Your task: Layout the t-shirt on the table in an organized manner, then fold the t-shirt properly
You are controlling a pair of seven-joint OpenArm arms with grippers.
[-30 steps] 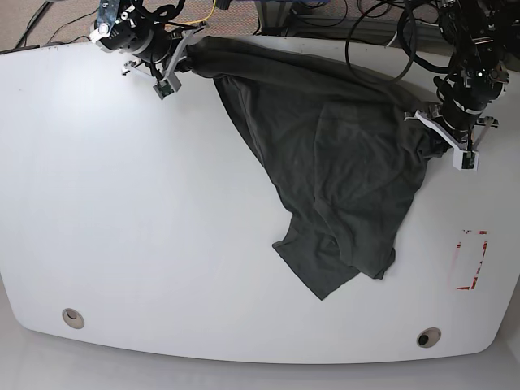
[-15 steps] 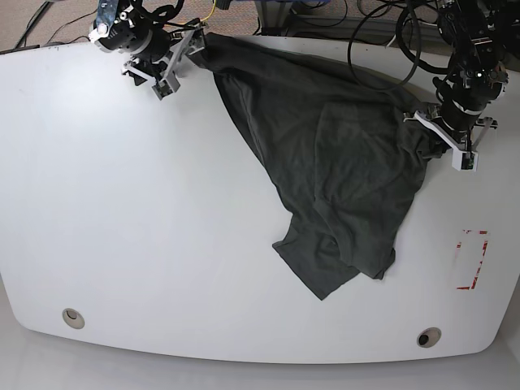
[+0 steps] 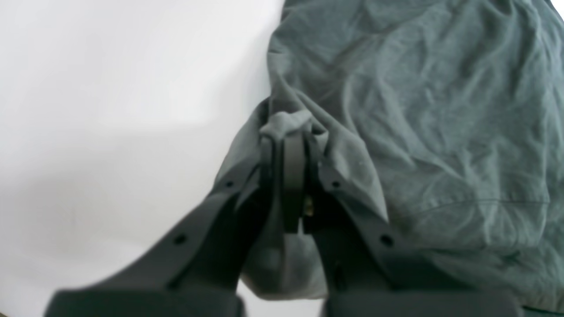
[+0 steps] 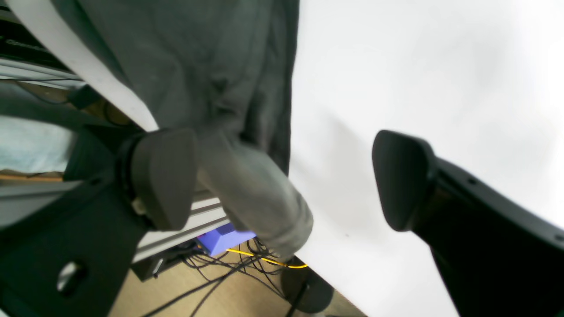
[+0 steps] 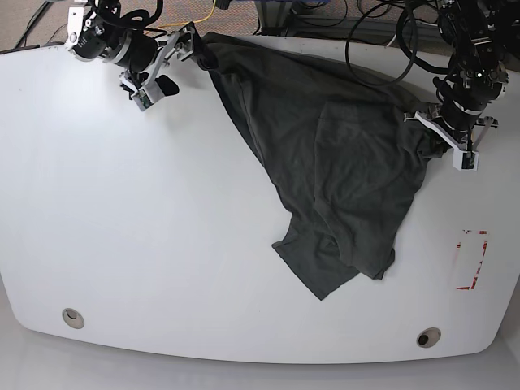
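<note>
The dark charcoal t-shirt (image 5: 341, 162) lies crumpled across the white table (image 5: 146, 227), running from the far edge down to the middle right. My left gripper (image 5: 436, 136) is shut on a bunched fold at the shirt's right side; in the left wrist view the fabric (image 3: 418, 110) wraps over the closed tips of the left gripper (image 3: 286, 138). My right gripper (image 5: 180, 65) stands open at the shirt's far-left corner. In the right wrist view that corner (image 4: 260, 202) hangs over the table edge (image 4: 88, 70) beside the left finger (image 4: 163, 185) of the right gripper (image 4: 282, 182).
A red tape rectangle (image 5: 471, 260) marks the table's right side. Two grommet holes (image 5: 73, 317) (image 5: 428, 336) sit near the front edge. Cables (image 5: 382, 32) lie beyond the far edge, and more cables (image 4: 238, 264) and a purple box (image 4: 220, 233) show below it.
My right gripper has opened, let go of the shirt's far-left corner and drawn back to the left. The left gripper and the rest of the shirt have stayed put.
</note>
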